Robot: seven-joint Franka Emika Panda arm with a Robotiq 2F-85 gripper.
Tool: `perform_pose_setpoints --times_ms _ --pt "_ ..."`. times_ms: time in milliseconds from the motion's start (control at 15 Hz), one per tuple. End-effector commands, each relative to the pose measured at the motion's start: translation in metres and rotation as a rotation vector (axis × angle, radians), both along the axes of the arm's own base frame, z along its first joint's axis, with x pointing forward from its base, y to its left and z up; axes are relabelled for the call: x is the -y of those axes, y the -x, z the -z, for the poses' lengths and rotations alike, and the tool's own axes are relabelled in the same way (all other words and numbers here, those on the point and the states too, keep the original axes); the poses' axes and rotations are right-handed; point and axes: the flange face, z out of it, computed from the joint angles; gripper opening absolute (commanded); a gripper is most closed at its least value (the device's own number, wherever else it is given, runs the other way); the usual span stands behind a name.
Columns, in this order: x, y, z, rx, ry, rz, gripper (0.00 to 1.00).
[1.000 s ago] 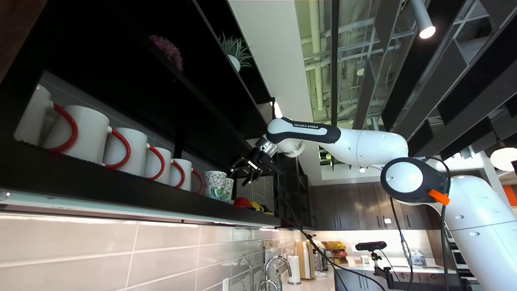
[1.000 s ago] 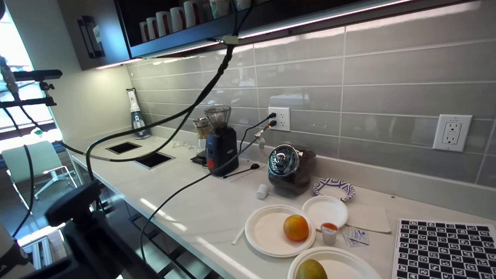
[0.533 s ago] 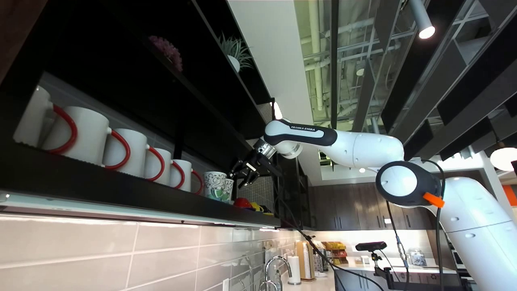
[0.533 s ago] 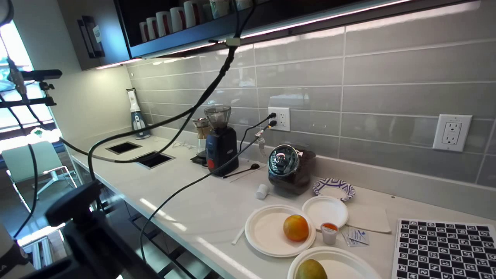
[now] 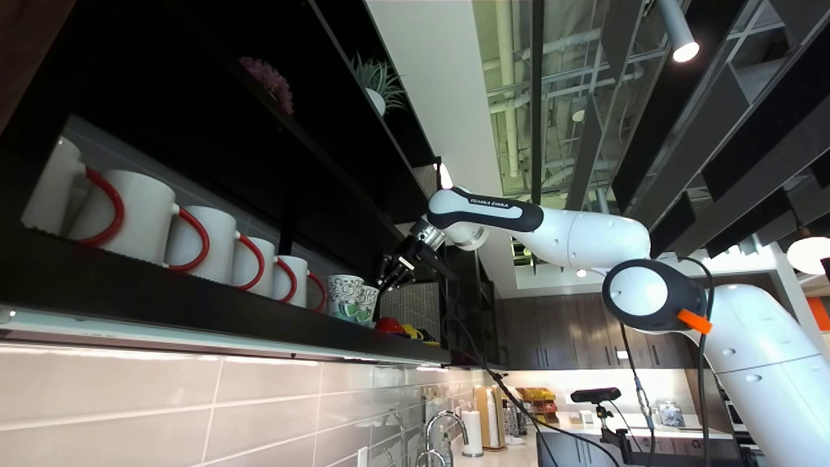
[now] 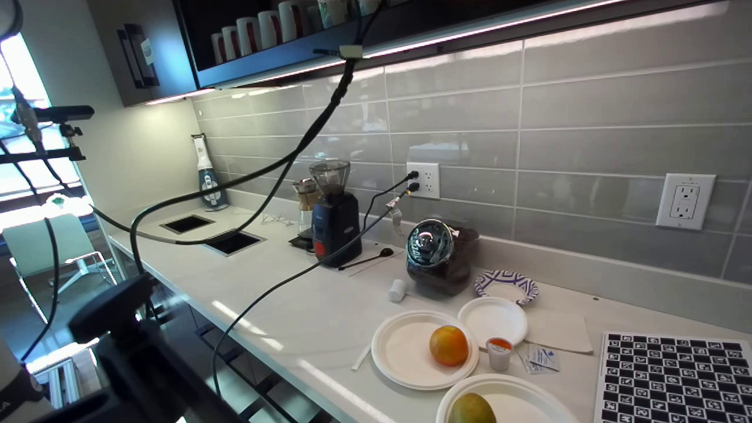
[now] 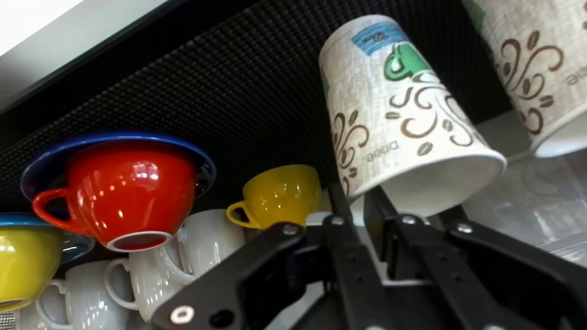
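Observation:
A tilted paper cup (image 7: 399, 105) with brown swirls fills the upper middle of the wrist view, its mouth toward my gripper (image 7: 357, 192). One finger lies along the cup's outside, the other over its mouth, with a narrow gap between them around the rim. Whether both press on the wall is not clear. In an exterior view the paper cup (image 5: 367, 306) leans a little toward the gripper (image 5: 384, 287) on the shelf. Close beside stands a second paper cup (image 5: 345, 298). A red cup (image 7: 133, 192) on a blue saucer and a yellow cup (image 7: 284, 192) sit nearby.
White mugs with red handles (image 5: 139, 207) line the same black shelf (image 5: 214, 298); another shelf hangs above. White cups (image 7: 211, 238) stand past the red one. Below, a counter (image 6: 282, 329) bears a grinder (image 6: 336, 217) and plates, with a cable (image 6: 317, 135) drooping over it.
My gripper's fingers have drawn together from wide apart to a narrow gap at the rim. The nearest paper cup, upright before, now tips toward the gripper. The arm has shifted slightly.

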Motion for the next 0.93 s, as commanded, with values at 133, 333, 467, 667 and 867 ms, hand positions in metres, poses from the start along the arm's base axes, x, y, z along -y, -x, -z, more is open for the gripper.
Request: perform_pose_setpoints --times_ms 133,333,467,667,867 --pt "0.008 0.001 -0.003 -0.008 -0.021 0.015 0.0" --pt "0.01 0.001 -0.003 -0.006 -0.021 0.02 0.01" --pt "0.01 0.004 -0.008 0.005 -0.021 0.022 0.01" --pt "0.011 0.018 -0.027 0.055 0.001 0.036 0.01" --pt "0.009 0.031 -0.045 0.099 0.015 0.038 0.01"
